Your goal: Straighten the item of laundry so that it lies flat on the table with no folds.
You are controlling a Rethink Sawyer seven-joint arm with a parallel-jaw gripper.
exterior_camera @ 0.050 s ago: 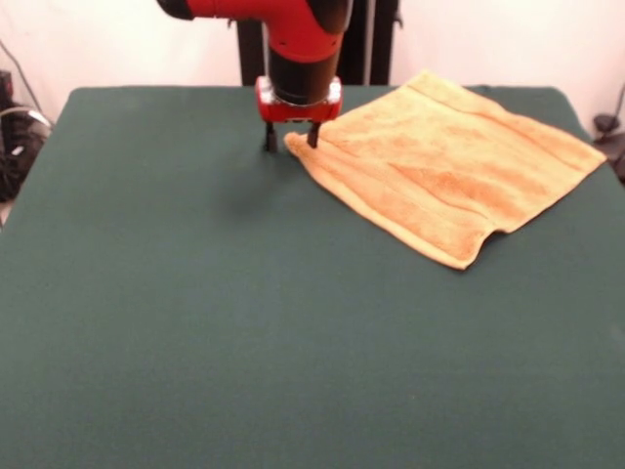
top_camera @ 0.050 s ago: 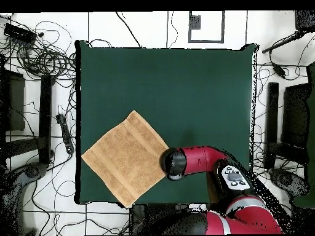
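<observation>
So we've got the orange towel (exterior_camera @ 0.050 s ago: pixel 444 171) spread out near 1 corner of the green surface (exterior_camera @ 0.050 s ago: pixel 244 342), turned diamond-wise, with some soft ripples across it. The pincer (exterior_camera @ 0.050 s ago: pixel 291 137) sits right at the towel's tip, 2 fingers (exterior_camera @ 0.050 s ago: pixel 270 137) apart; 1 looks to touch the cloth, though we can't quite tell.

A red and black robot arm (exterior_camera @ 0.050 s ago: pixel 293 29) reaches down from above, its last black section pointing straight down and ending in a red wrist plate. Below the plate hangs the gripper (exterior_camera @ 0.050 s ago: pixel 291 137), its two thin dark fingers (exterior_camera @ 0.050 s ago: pixel 270 137) vertical and set apart with a clear gap between them. In the overhead view the arm (top_camera @ 0.050 s ago: pixel 203 161) bends at an elbow, its forearm extending sideways from the base.
</observation>
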